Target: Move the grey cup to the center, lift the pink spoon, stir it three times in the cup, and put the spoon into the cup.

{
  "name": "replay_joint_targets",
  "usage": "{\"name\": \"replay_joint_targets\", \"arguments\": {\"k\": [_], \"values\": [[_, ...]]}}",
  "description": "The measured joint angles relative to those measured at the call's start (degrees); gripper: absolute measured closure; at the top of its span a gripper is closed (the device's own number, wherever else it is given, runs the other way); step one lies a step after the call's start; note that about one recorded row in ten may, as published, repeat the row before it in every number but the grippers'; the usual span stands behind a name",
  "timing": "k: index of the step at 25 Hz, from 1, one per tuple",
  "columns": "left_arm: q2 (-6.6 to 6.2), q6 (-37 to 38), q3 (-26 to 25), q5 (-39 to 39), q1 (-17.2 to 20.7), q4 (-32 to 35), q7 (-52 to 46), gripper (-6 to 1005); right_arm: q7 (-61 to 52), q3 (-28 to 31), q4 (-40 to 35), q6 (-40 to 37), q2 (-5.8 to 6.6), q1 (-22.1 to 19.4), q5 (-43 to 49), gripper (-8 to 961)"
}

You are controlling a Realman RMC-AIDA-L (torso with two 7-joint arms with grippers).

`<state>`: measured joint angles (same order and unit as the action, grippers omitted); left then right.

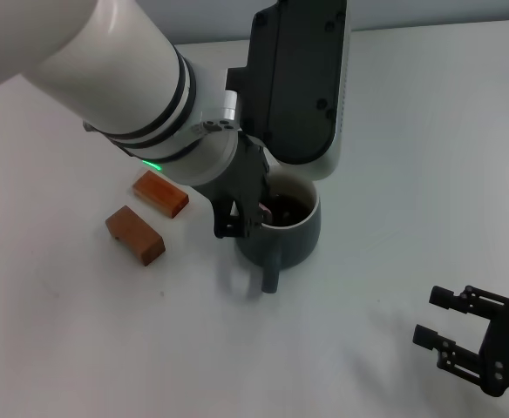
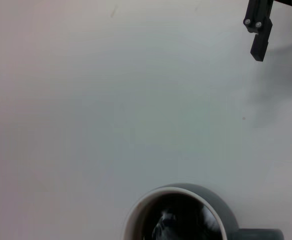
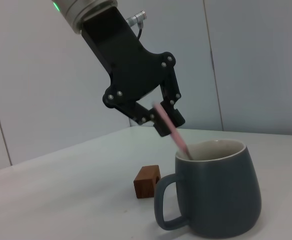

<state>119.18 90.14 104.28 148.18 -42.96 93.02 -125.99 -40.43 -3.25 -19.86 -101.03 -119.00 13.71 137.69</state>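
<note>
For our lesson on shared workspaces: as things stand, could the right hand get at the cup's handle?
Probably yes. The right hand is open, low on the robot's right, with bare table between it and the cup. The handle points toward the robot. The left hand, holding the spoon in the cup, crowds only the rim.

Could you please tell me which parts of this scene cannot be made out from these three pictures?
- Bowl of the pink spoon: inside the grey cup, hidden by its wall in the right wrist view.
- The spoon in the head view: partly hidden behind the left gripper.
- One wooden block: the cup's handle partly covers it in the right wrist view.
- Cup in the left wrist view: cut off by the picture's edge.
- Right gripper: idle, apart.
</note>
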Motion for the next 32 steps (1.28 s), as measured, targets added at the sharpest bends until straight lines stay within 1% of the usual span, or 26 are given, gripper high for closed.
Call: {"name": "replay_joint_targets", "arguments": {"k": [3, 7, 9, 10, 11, 12, 13, 14, 15, 16, 18, 20, 21, 23, 24, 25, 26, 28, 31, 32], "values": [[0.00, -0.1, 0.0, -0.1, 0.1, 0.1, -0.1, 784, 0.0, 0.0, 0.0, 0.0, 0.00, 0.0, 0.0, 366], [0.00, -0.3, -0.3, -0.5, 0.2, 0.4, -0.5, 756, 0.0, 0.1, 0.0, 0.0, 0.00, -0.1, 0.0, 366], [-0.01, -1.1, -1.5, -2.3, 0.8, 1.3, -0.4, 743, 0.0, 0.1, 0.0, -0.1, 0.00, -0.1, 0.0, 366], [-0.03, -2.1, -2.9, -4.6, 1.6, 2.1, -0.1, 736, 0.0, 0.2, 0.0, -0.1, 0.00, -0.1, 0.0, 366], [-0.15, -4.2, -6.3, -9.5, 3.4, 3.4, 0.8, 729, 0.0, 0.2, 0.0, -0.1, 0.01, -0.1, 0.0, 366], [-0.24, -5.3, -8.4, -12.2, 4.3, 3.9, 1.5, 722, 0.0, 0.2, 0.0, -0.1, 0.02, -0.1, 0.0, 366], [-0.38, -7.1, -12.1, -17.8, 6.2, 4.2, 3.0, 704, 0.0, 0.2, 0.0, -0.1, 0.04, -0.1, 0.0, 366], [-0.44, -8.2, -14.6, -21.8, 7.3, 4.0, 4.1, 687, 0.0, 0.2, 0.0, -0.1, 0.06, -0.1, -0.1, 366], [-0.53, -9.9, -19.7, -31.5, 10.1, 2.7, 6.8, 669, 0.0, 0.2, 0.0, -0.1, 0.06, -0.1, -0.1, 366], [-0.57, -10.8, -22.5, -37.9, 11.8, 1.5, 8.6, 651, 0.0, 0.2, 0.0, -0.1, 0.06, -0.1, -0.2, 366], [-0.66, -11.4, -27.5, -49.8, 14.9, -2.6, 12.7, 616, 0.0, 0.2, -0.1, -0.1, 0.07, -0.1, -0.3, 366], [-0.71, -11.1, -31.8, -59.7, 18.1, -8.3, 16.9, 607, 0.0, 0.2, -0.2, -0.1, 0.08, -0.1, -0.3, 366], [-0.71, -11.0, -32.8, -62.5, 19.0, -10.0, 18.1, 603, 0.0, 0.2, -0.2, -0.1, 0.09, -0.1, -0.4, 366], [-0.74, -9.6, -35.9, -70.7, 21.6, -16.1, 22.7, 594, 0.0, 0.2, -0.3, 0.0, 0.09, -0.1, -0.4, 366], [-0.81, -7.5, -38.2, -75.4, 23.3, -21.4, 26.5, 590, 0.0, 0.2, -0.3, 0.0, 0.09, -0.1, -0.4, 366], [-0.83, -6.4, -39.3, -77.1, 24.0, -24.2, 28.6, 585, 0.0, 0.2, -0.3, 0.0, 0.09, -0.1, -0.4, 366], [-0.87, -3.8, -41.1, -79.7, 24.7, -28.3, 32.4, 581, 0.0, 0.2, -0.3, 0.0, 0.09, -0.1, -0.4, 366], [-0.89, 3.5, -45.6, -82.1, 26.0, -38.5, 42.0, 572, 0.0, 0.2, -0.4, 0.0, 0.09, -0.1, -0.4, 366], [-1.23, 11.0, -49.2, -81.1, 27.0, -49.5, 55.6, 389, 0.0, 0.3, -0.5, 0.0, 0.09, -0.1, -0.5, 366], [-1.47, 13.2, -49.8, -79.9, 27.7, -53.5, 62.0, 368, 0.0, 0.3, -0.5, 0.0, 0.09, -0.1, -0.5, 366]]}}
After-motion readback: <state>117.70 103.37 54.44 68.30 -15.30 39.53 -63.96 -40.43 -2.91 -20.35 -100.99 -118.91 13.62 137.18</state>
